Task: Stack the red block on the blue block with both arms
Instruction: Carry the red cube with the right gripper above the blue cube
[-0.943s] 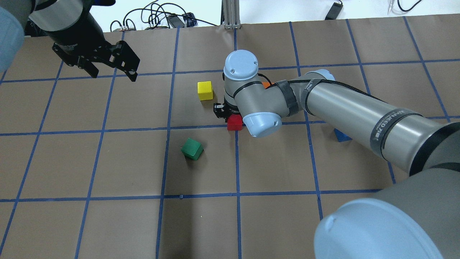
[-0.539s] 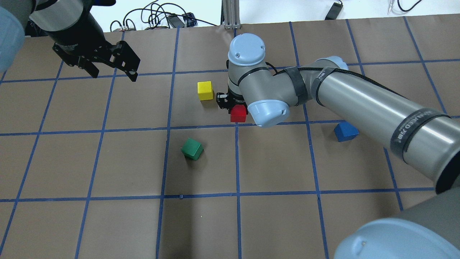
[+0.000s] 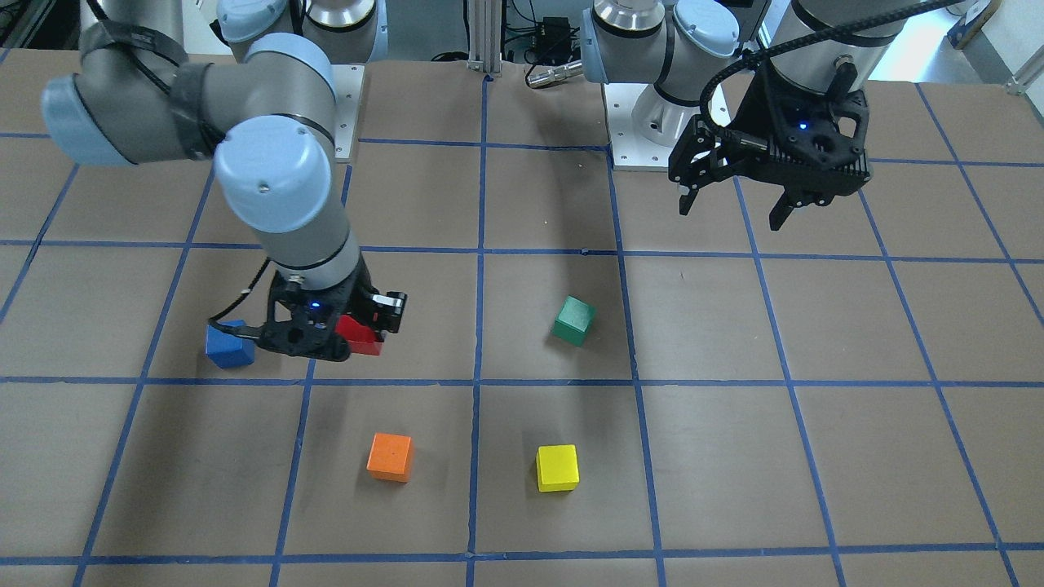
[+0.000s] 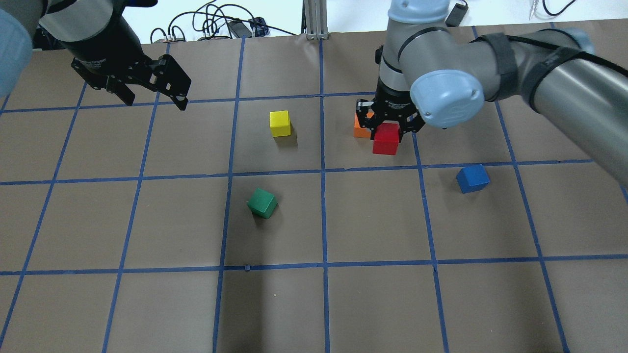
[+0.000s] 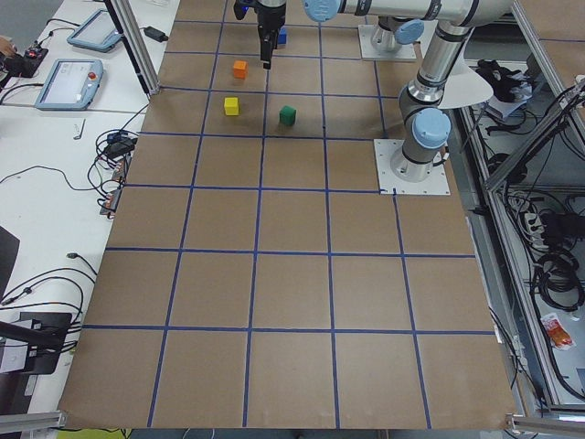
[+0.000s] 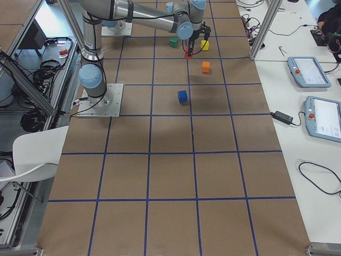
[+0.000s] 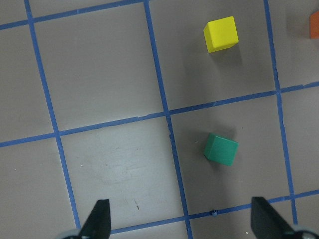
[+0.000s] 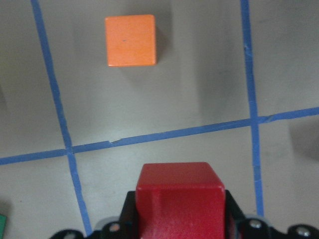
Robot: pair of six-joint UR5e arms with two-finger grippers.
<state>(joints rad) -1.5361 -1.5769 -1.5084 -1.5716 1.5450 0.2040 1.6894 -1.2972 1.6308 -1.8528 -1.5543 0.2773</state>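
Overhead exterior view had the right pincer (image 4: 388,128) clenched on the red block (image 4: 386,138), jaws pressing two opposite faces. It sat right of centre in the upper half of the frame, and the block looked to be carried clear of the worktop (image 4: 147,220). The orange cube (image 4: 362,128) sat just behind it, partly hidden.

The relation that mattered was where the target lay. The blue block (image 4: 472,178) rested alone on the worktop to the lower right of the held block, across one blue tape line, near but clearly apart. The right arm was much the nearer. The left pincer (image 4: 155,103) hung released and empty at the upper left, well apart from both blocks.

Neither block had a long axis, both being cubes, so only the facing counted. The blue one sat turned a little off the tape grid, one corner toward the lower left. The red one looked closer to square with the lines — a small wrist twist may have been needed for the faces to match.

Right wrist view showed red filling the bottom centre and orange at the upper left — no blue in sight there.
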